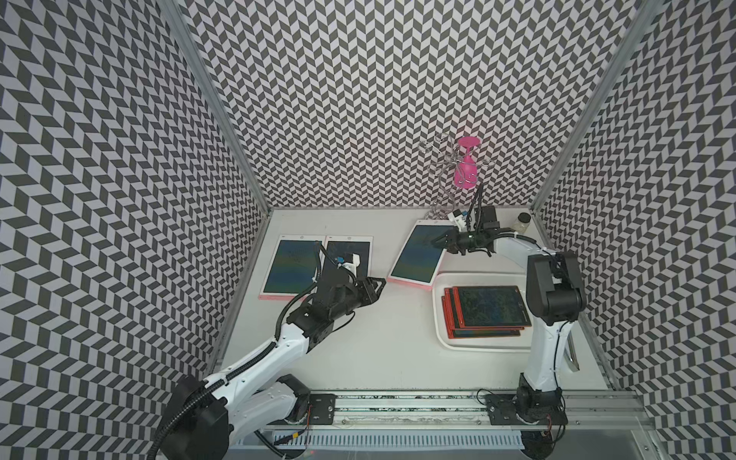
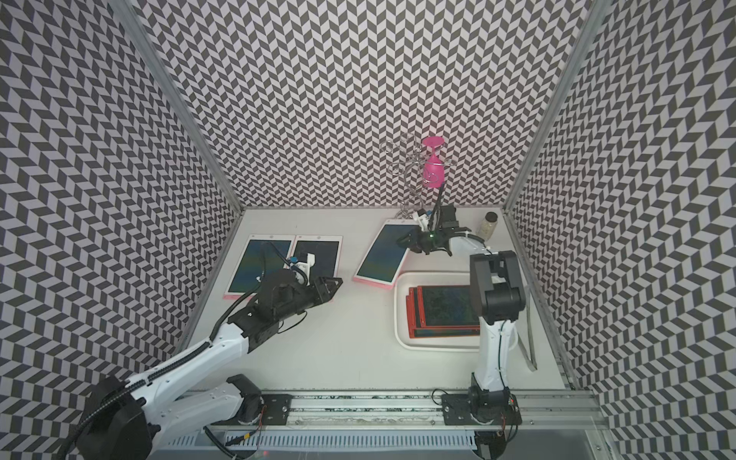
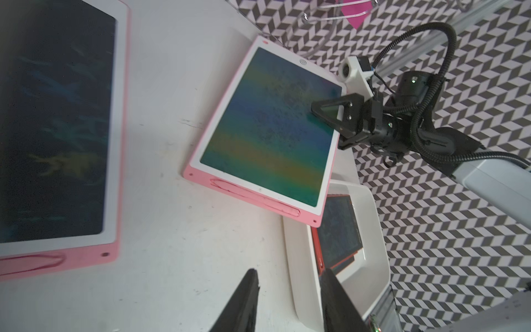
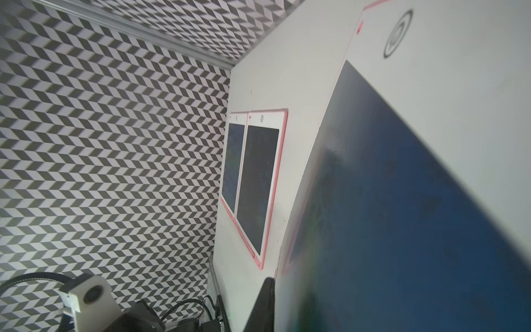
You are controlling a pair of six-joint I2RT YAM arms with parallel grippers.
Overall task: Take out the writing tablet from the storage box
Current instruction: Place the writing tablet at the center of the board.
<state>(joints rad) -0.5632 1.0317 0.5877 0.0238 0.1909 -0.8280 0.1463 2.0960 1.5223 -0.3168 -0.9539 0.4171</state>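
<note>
The white storage box (image 1: 440,318) (image 2: 400,318) lies right of centre and holds a stack of red-framed tablets (image 1: 490,306). A pink-and-white writing tablet (image 1: 416,255) (image 3: 267,129) slants just behind the box, with one near corner over the box rim. My right gripper (image 1: 436,241) (image 3: 314,110) is shut on that tablet's long right edge; in the right wrist view one finger (image 4: 268,290) lies against it. My left gripper (image 1: 383,282) (image 3: 290,276) is open and empty, hovering high by the tablet's near left corner.
Two more pink-and-white tablets (image 1: 290,265) (image 1: 346,255) lie side by side at the back left, partly under my left arm. A wire rack with a pink glass (image 1: 466,167) and a small jar (image 1: 522,223) stand at the back right. Patterned walls close three sides.
</note>
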